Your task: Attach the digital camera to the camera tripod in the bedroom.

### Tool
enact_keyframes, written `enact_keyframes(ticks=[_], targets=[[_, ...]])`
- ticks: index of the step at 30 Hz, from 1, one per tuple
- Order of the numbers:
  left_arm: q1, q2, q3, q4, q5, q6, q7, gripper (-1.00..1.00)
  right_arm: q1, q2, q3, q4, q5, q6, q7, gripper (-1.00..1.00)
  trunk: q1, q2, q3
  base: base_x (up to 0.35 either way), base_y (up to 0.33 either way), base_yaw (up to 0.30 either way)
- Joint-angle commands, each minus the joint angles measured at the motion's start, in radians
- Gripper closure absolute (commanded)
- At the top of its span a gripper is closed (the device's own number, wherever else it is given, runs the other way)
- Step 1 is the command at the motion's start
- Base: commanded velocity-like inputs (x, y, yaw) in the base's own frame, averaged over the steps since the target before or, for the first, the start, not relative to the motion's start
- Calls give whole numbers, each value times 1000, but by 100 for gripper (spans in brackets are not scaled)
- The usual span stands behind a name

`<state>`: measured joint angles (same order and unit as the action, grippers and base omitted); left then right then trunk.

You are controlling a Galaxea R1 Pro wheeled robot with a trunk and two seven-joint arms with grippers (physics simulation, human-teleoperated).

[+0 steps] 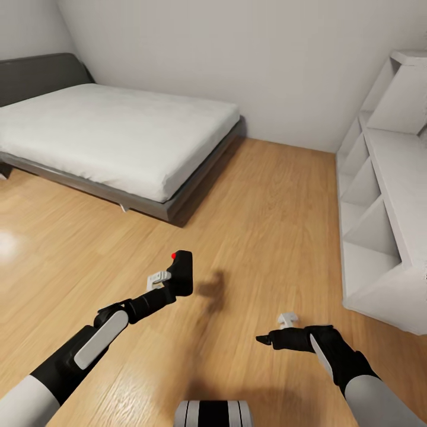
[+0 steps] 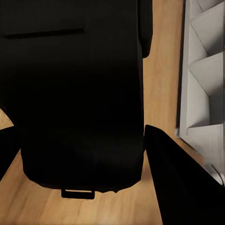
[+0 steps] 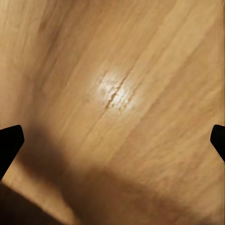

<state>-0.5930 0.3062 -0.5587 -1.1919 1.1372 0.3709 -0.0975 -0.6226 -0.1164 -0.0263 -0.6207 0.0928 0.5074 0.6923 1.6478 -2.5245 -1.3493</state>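
Item 1, left gripper [image 1: 176, 279]: clamped on the digital camera [image 1: 181, 271], raised above the floor [image 1: 249, 225] ahead of the trunk. In the left wrist view the camera body [image 2: 79, 93] sits between the 2 fingers [image 2: 176, 183], its black bulk taking most of the gap; contact on the far finger is dark and hard to read, so the grip looks firm but is probably side-on rather than centred. The camera's long axis stands roughly upright, tilted slightly, with the red button [image 1: 174, 256] at its upper corner, on the side toward the bed.

Item 2, right gripper [image 1: 268, 340]: held low over the floor, nothing between the fingers. In the right wrist view the 2 fingertips [image 3: 10, 140] sit at opposite edges with bare wood between, so the fingers stand wide apart.

Item 3, surroundings: bed [image 1: 118, 136] with white mattress ahead to the left; white shelf unit [image 1: 379, 201] along the right wall; light wood floor between them.

Item 4, relation governing the next move: the camera is already in the left arm's keeping. No tripod stands among the bed, shelf unit and open floor ahead, so its bearing from the gripper cannot be told; judged next step is turning or driving to locate it, camera carried upright.
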Motion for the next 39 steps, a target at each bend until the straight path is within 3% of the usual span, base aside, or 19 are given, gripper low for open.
enact_keyframes(ticks=[1, 12, 22, 39], targets=[[-1, 0, -2, 0, 5, 3, -2, 100, 0, 0, -3, -2, 10, 3, 8, -100, -1, 0, 3, 0, 0, 0], [1, 3, -7, 14, 20, 6, -1, 100, 0, 1, -3, -3, 10, 7, 9, -100, -6, 3, 46, 0, 0, 0], [-6, -10, -7, 148, 147, -8, -22, 100, 0, 1, -3, -4, 9, 7, 9, -100, -10, 5, 84, 0, 0, 0], [-8, -16, -14, 160, 177, -8, -43, 100, 0, 3, -3, -4, 8, 6, 9, -100, -18, 9, 150, 0, 0, 0]])
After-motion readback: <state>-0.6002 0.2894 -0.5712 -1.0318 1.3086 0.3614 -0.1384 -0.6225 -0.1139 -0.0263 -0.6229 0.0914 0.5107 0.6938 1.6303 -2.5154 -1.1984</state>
